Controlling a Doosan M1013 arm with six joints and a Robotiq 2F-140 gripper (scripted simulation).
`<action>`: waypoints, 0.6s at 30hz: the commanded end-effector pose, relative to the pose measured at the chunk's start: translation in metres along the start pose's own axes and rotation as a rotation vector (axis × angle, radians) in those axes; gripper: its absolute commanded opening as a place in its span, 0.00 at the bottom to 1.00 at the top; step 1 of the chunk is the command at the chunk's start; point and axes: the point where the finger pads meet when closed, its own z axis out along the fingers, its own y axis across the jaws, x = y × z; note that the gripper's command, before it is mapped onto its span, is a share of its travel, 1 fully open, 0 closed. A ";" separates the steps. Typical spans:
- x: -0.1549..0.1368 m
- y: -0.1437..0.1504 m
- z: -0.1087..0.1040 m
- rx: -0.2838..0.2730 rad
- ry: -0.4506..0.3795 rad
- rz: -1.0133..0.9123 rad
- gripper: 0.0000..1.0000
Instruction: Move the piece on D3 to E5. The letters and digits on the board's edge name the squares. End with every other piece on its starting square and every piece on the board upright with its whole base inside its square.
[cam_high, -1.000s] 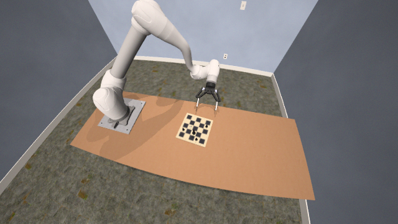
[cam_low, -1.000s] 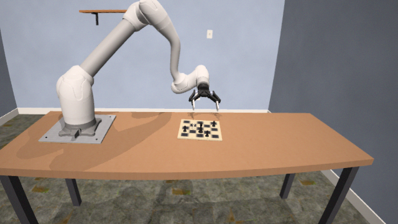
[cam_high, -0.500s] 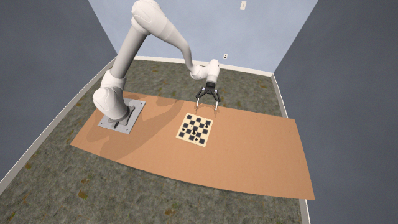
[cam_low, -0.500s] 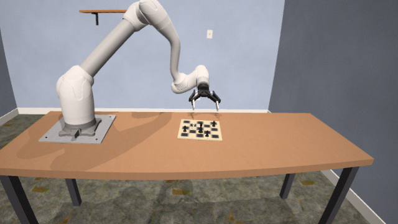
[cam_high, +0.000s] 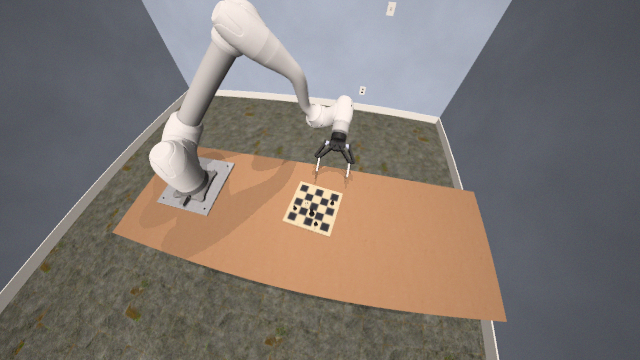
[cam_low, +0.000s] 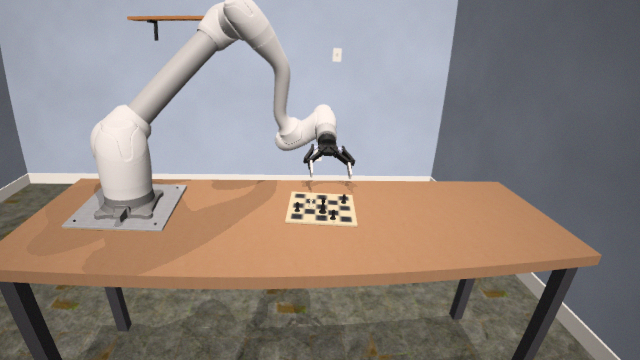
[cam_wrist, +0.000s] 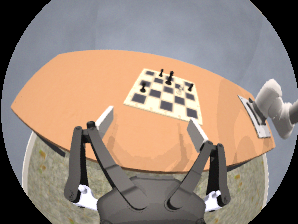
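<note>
The gripper (cam_low: 329, 175) hangs released and empty above the table's (cam_low: 450, 235) far edge, just behind the chessboard (cam_low: 292, 216), where the D3 piece (cam_low: 323, 206) stands upright mid-board.

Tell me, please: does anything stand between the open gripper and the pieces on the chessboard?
Nothing visible does. The gripper hangs open and empty above the table's far side, behind the chessboard, with only air below it. The black pieces stand close together, though, so neighbours may crowd the fingers; the square labels are too small to read.
</note>
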 end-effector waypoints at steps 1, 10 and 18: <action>0.000 0.000 0.000 0.000 0.000 0.000 1.00; 0.021 0.001 -0.009 -0.002 -0.004 0.003 1.00; 0.068 0.003 -0.030 -0.002 -0.004 0.003 1.00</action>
